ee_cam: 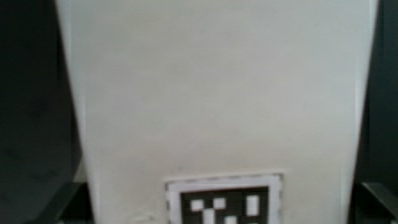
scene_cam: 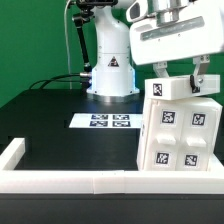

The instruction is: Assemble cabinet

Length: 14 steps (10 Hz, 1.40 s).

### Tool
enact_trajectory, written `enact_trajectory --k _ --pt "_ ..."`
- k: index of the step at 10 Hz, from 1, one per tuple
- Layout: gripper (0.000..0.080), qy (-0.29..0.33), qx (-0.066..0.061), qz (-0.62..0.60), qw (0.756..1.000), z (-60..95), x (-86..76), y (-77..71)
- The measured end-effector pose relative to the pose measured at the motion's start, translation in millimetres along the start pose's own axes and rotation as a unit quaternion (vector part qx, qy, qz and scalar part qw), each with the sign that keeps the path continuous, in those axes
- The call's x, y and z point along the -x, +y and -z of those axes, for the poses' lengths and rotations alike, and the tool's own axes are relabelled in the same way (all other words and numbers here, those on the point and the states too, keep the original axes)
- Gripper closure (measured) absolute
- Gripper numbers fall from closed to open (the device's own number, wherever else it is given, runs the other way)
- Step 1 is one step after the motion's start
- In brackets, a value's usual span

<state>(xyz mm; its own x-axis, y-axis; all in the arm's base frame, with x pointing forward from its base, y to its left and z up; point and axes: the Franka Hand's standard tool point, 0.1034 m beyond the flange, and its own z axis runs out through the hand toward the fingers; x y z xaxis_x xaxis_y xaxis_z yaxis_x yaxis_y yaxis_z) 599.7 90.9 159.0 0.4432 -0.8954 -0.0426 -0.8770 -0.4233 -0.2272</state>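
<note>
In the exterior view the tool [scene_cam: 180, 76] stands at the upper right of the scene, its two fingers [scene_cam: 161, 70] pointing down and closed on a small white tagged block [scene_cam: 186, 87] that sits on top of the cabinet [scene_cam: 180, 132]. The cabinet body is directly below the tool, upright on the black worktop [scene_cam: 60, 135], its near face carrying several black-and-white square tags. The marker board [scene_cam: 103, 122] lies flat on the worktop, well apart from the tool toward the exterior view's left, near the arm's white base [scene_cam: 110, 70]. A low white rim [scene_cam: 70, 180] edges the worktop in front.

In the wrist view the small white block fills the picture just beyond the tool, one tag [ee_cam: 226, 205] showing on it. The fingers themselves are not clear here.
</note>
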Motion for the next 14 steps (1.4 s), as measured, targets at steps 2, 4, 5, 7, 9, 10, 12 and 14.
enact_trajectory --k 2,4,5,7,9,10,12,14 --pt "0.0240 -0.009 -0.004 -0.067 0.998 -0.5 -2.0 1.7" --pt "0.0240 -0.018 -0.006 -0.171 0.985 -0.6 -2.5 2.0" --pt "0.0240 -0.022 -0.005 -0.198 0.980 -0.6 -2.2 2.2" --pt "0.0240 -0.039 0.001 -0.258 0.965 0.1 -1.2 2.5" --pt "0.0240 -0.043 0.001 -0.287 0.957 -0.4 0.4 1.9" --pt "0.0042 -0.044 0.001 -0.286 0.957 -0.5 1.6 1.6" --pt "0.0008 -0.047 -0.004 -0.270 0.962 2.2 2.5 0.0" --pt "0.0001 -0.052 -0.014 -0.256 0.965 12.6 3.2 -3.0"
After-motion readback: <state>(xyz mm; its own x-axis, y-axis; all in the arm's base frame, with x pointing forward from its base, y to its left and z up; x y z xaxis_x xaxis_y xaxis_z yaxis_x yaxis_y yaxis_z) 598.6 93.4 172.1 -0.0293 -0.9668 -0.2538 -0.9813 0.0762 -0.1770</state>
